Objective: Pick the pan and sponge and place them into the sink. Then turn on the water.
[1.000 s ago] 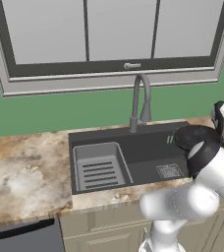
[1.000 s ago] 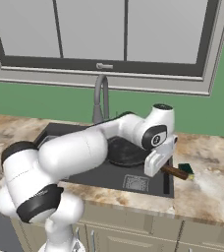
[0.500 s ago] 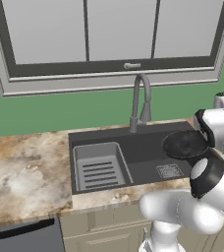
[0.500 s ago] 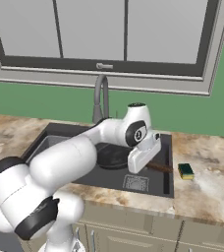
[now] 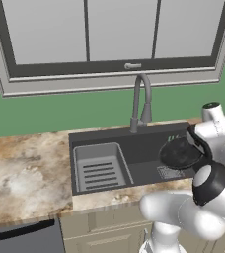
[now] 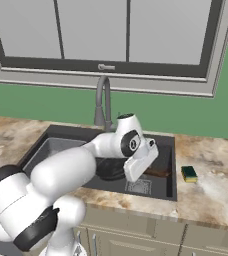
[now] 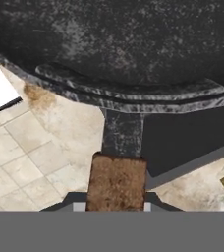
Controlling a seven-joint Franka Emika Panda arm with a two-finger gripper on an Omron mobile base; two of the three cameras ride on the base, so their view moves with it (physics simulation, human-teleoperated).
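So the wide dark charcoal rectangular sink [image 5: 134, 148] is sitting in the marbled beige stone counter [image 5: 25, 173] under the window, with its grey ribbed rack insert [image 5: 98, 168] on the left side of the basin and the grey gooseneck faucet [image 5: 140, 101] behind it. No water is running from the spout.

I'm carrying the small round black frying pan [image 5: 178, 154] over the right half of the basin, above the square drain grate [image 6: 138, 186], and it looks like it's hanging a bit above the floor of the sink rather than resting on it, though I can't be totally sure of the gap. My guess is it's stiff and fairly heavy for its size, all the weight out in the bowl, so holding it by the short brownish handle [image 7: 117, 182] means it's going to want to droop at the far end. The handle is really the only sane place to grab it; the rim is too shallow and slick-looking.

The small yellow rectangular sponge with the thin dark green layer [image 6: 189, 173] is waiting on the counter just right of the sink. That one should be light and squishy; I'd pinch it across the short sides.

My two-finger pincer [image 7: 117, 206] is clenched nearly all the way, one dark tip on each side of that brown handle, grasping the pan.
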